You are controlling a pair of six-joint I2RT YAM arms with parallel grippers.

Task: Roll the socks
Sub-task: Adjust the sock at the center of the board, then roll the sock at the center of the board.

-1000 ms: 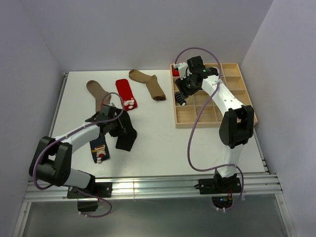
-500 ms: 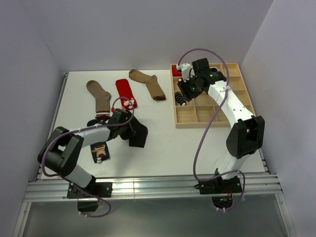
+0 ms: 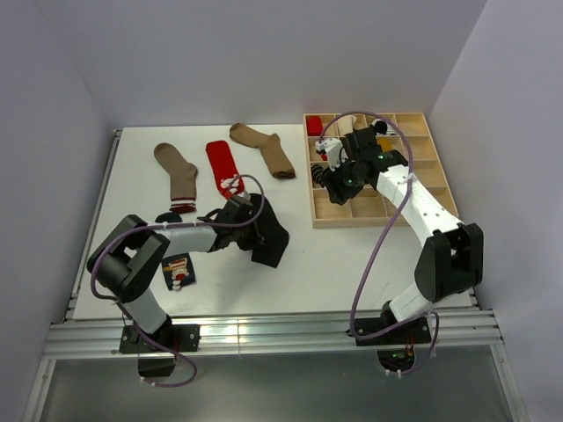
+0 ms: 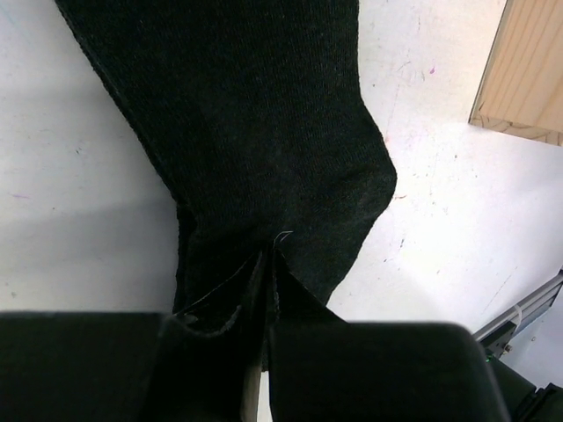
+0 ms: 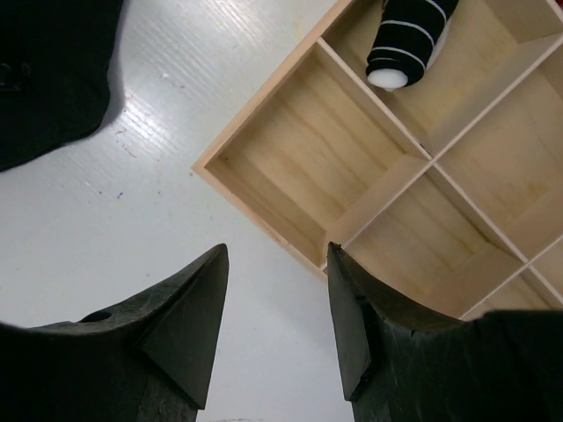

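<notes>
Works at a white table (image 3: 299, 272) with a wooden tray (image 3: 422, 145) of compartments on its right. Pinches the edge of the plain black sock (image 4: 255, 132), near the table's middle, in the left gripper (image 4: 266, 272) and holds the right gripper (image 5: 277, 255) spread and empty over the tray's near-left corner. Has the rolled striped sock (image 5: 406, 40) in a tray compartment, with tan socks (image 3: 176, 171), a red sock (image 3: 222, 163) and a navy sock (image 3: 179, 268) flat at the left.

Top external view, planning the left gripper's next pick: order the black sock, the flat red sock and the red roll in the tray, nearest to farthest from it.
1. black sock: pinched in the left gripper.
2. flat red sock: farther back, slightly left.
3. red roll: far-left compartment of the tray.
</notes>
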